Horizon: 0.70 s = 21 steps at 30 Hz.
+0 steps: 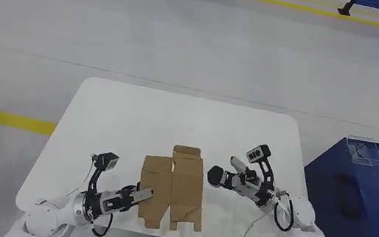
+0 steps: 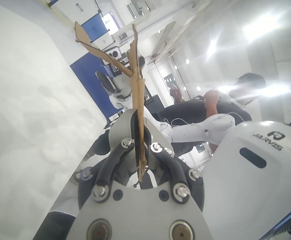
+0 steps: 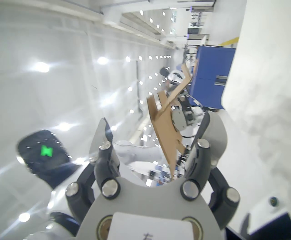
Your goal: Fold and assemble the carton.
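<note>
6 o'clock above white table (image 1: 138, 110): flat brown cardboard carton (image 1: 175, 187) was held up with long axis 12-to-6. Its 8 o'clock edge was clamped by left gripper (image 1: 144, 195); right gripper (image 1: 215, 176) gaped wide around the 2 o'clock edge.

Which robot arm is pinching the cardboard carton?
The left one: the left end effector is clamped shut on the carton's edge. The right end effector is at the opposite edge, fingers spread open.

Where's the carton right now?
In the top view the carton is by the table's robot-side edge, between the grippers: the left gripper is shut on its left edge, and the open right gripper is just off its right side.
</note>
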Available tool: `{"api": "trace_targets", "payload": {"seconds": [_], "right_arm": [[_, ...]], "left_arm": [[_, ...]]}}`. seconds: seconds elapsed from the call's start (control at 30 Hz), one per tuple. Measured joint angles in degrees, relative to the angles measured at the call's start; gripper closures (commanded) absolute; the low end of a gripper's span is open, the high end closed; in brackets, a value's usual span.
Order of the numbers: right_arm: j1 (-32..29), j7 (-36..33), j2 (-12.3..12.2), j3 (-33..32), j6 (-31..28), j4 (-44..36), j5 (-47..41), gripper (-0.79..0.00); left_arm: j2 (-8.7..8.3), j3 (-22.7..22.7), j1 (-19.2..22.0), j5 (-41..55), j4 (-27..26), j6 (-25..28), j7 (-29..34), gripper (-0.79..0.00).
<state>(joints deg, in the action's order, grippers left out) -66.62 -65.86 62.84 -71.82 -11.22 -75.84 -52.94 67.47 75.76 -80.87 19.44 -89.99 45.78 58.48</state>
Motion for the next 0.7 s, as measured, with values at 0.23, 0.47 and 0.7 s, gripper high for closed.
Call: {"api": "trace_targets", "payload": {"seconds": [0.23,0.47,0.7], "right_arm": [[2.2,-1.8,0.9,3.5,4.1,3.2,-1.2,-0.413],[3.2,-3.9,1.4,5.5,3.6,3.9,1.2,-0.157],[3.1,-4.4,1.5,5.9,4.0,3.0,2.6,0.0]], "left_arm": [[-0.52,-1.7,-2.4,-11.7,-2.7,9.4,-9.3,0.0],[-0.91,-2.5,-1.3,-13.8,-1.0,9.2,-11.2,0.0],[-1.18,-3.5,-1.0,-15.1,-0.2,9.6,-13.0,0.0]]}}
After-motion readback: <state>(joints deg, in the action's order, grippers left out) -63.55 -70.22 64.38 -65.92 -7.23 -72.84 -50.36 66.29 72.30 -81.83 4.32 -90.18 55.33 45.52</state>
